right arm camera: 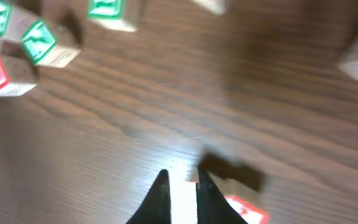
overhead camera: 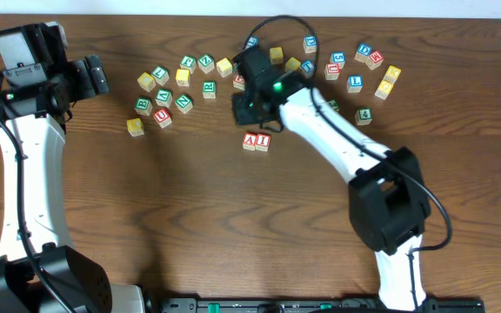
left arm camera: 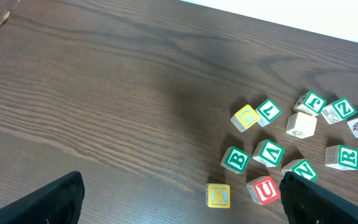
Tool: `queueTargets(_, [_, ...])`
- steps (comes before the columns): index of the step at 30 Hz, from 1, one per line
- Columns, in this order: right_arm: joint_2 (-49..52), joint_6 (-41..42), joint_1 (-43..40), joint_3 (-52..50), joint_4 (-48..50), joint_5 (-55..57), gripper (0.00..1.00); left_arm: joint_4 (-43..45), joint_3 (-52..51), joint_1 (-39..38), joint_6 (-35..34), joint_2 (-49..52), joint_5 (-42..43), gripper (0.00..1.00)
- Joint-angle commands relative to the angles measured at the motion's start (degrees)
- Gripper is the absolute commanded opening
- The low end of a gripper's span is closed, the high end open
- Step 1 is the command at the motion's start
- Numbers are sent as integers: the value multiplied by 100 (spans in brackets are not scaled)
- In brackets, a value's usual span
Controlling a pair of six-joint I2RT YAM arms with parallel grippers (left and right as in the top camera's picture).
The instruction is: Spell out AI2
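Observation:
Two red-lettered blocks, A and I (overhead camera: 257,141), sit side by side in the middle of the table. My right gripper (overhead camera: 249,108) hovers just behind them. In the right wrist view its fingers (right arm camera: 182,193) are close together on a pale, overexposed block (right arm camera: 183,202) whose face I cannot read. A red-faced block (right arm camera: 247,210) lies just right of the fingers; this view is blurred. My left gripper (overhead camera: 94,76) is wide open and empty at the far left, over bare wood (left arm camera: 179,205), with a yellow K block (left arm camera: 218,195) between its fingers' reach.
Several loose letter blocks lie in a cluster at the back left (overhead camera: 168,91) and another at the back right (overhead camera: 364,69). A red U block (left arm camera: 265,190) and green blocks (left arm camera: 269,153) sit near my left gripper's right finger.

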Motion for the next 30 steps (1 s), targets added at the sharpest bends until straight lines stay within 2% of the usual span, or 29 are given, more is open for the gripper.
queueTargets(1, [-68, -192, -345, -153, -83, 120, 5, -17, 131, -11, 37, -35, -11, 99])
queueTargets(11, [-35, -922, -527, -1102, 647, -15, 4, -17, 131, -11, 37, -35, -11, 99])
queueTargets(16, [-35, -957, -520, -1377, 721, -103, 4, -17, 131, -11, 37, -35, -11, 99])
queueTargets(30, [-35, -1497, -463, -1449, 1001, -597, 3, -17, 131, -11, 37, -35, -11, 99])
